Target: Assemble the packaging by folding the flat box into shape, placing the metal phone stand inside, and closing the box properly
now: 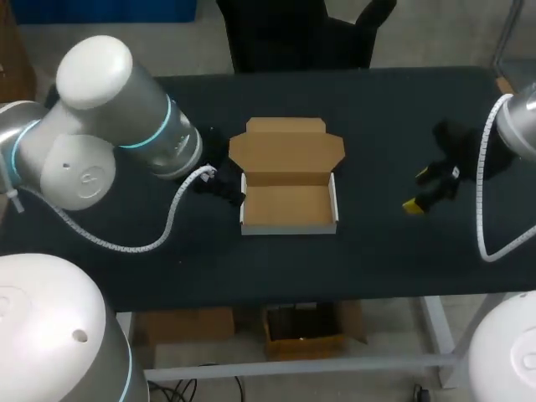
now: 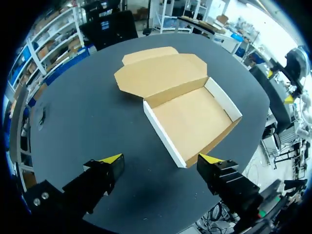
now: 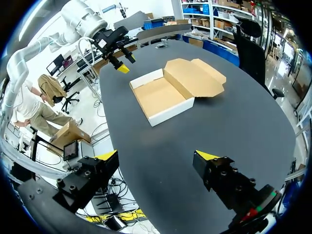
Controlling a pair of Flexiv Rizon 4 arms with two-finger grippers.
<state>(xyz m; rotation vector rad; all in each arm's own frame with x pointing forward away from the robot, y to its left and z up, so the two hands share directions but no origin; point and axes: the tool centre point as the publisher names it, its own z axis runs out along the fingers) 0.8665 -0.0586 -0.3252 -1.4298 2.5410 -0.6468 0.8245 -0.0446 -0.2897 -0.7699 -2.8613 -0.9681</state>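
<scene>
Head view gives you the box (image 1: pixel 289 205) at the middle of the matte black bench (image 1: pixel 377 251), between your two arms. It is plain brown cardboard, folded into a shallow rectangular shape with low upright walls. The outer faces of those walls are white and the inside is bare brown board. Its lid (image 1: pixel 286 152) stands open, laid back on the far side and hinged along the far wall. The lid has cut-off corners and a narrower tuck flap (image 1: pixel 286 126) along its far edge.

Your left end effector (image 1: pixel 222 189) sits just beside the box's left wall. Your right end effector (image 1: pixel 419 190) is well apart from the box, off to its right.

In the left wrist view you see that arm's black fingers (image 2: pixel 105 170) with their yellow tips spread wide, pinching nothing, and the nearest corner of the box lies just ahead of them. In the right wrist view the fingers (image 3: pixel 214 170) are likewise spread wide over bare bench. From there the box lies well ahead, and your left end effector is beyond it.
</scene>
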